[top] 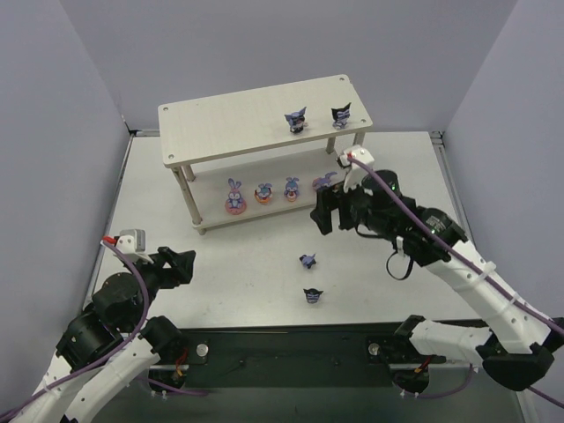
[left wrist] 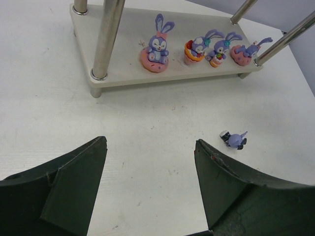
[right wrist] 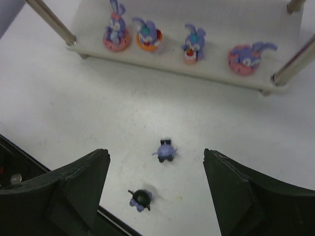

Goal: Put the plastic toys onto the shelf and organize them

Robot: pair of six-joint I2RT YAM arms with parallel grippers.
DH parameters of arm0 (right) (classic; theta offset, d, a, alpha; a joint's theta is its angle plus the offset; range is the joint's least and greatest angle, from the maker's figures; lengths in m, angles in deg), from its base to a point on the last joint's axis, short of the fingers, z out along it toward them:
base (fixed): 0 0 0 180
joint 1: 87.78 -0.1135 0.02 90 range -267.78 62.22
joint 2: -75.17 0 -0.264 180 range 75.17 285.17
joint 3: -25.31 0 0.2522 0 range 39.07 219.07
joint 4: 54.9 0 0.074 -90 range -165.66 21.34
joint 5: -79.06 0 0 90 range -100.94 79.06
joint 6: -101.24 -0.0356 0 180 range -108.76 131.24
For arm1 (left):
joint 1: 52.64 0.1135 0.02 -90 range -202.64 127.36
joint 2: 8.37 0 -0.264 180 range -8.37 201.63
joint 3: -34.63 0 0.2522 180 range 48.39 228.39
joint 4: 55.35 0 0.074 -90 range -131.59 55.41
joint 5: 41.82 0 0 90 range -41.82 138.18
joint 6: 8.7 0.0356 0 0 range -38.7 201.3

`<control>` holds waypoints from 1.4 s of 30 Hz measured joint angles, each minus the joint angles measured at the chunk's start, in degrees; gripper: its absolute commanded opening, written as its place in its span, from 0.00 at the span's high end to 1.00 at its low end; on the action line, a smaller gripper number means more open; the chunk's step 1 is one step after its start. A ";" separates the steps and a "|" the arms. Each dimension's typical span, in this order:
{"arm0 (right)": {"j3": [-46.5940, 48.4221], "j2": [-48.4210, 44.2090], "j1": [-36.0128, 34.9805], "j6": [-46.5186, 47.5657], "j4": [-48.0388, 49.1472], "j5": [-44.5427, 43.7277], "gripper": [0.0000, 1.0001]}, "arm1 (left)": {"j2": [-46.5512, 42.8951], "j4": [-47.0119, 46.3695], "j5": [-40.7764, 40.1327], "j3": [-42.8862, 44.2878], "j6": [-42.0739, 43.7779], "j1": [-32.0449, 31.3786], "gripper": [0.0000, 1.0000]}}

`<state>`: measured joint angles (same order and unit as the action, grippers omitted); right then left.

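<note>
The beige two-tier shelf (top: 229, 119) stands at the back of the table. Two dark pointed-ear figures (top: 297, 120) (top: 341, 115) stand on its top board. Several bunnies (top: 234, 197) line the lower board; the rightmost bunny (right wrist: 246, 55) lies on its pink base. Two dark figures are on the table: one lying on its side (top: 307, 261) (right wrist: 166, 150) (left wrist: 236, 140), one nearer the front (top: 313, 295) (right wrist: 141, 198). My right gripper (right wrist: 156, 169) is open, empty, above these two. My left gripper (left wrist: 150, 157) is open, empty, at the front left.
The shelf's metal legs (left wrist: 106, 39) stand between the boards. A black strip with the arm bases (top: 291, 352) runs along the table's near edge. Grey walls enclose the table on the left, back and right.
</note>
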<state>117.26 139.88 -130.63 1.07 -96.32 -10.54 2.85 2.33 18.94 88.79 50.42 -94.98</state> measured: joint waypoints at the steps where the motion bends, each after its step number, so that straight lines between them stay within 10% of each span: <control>1: -4.61 -2.40 -0.70 -1.97 0.76 -0.74 0.21 | 0.11 -0.02 0.02 0.00 0.00 0.00 0.18; 15: -37.53 -4.98 -28.94 -31.58 8.94 -26.77 0.14 | 3.63 -0.74 2.05 -0.20 -0.13 0.00 0.18; 31: -40.68 10.88 -43.23 -72.24 3.50 -46.90 0.20 | 3.45 -0.83 2.36 -0.22 -0.15 0.00 0.18; 42: -40.76 18.82 -45.00 -80.21 2.99 -49.53 0.23 | 3.41 -0.83 2.34 -0.42 -0.20 0.00 0.18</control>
<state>76.50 158.70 -175.64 -79.15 -93.33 -60.06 6.26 1.50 21.28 88.38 50.23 -94.98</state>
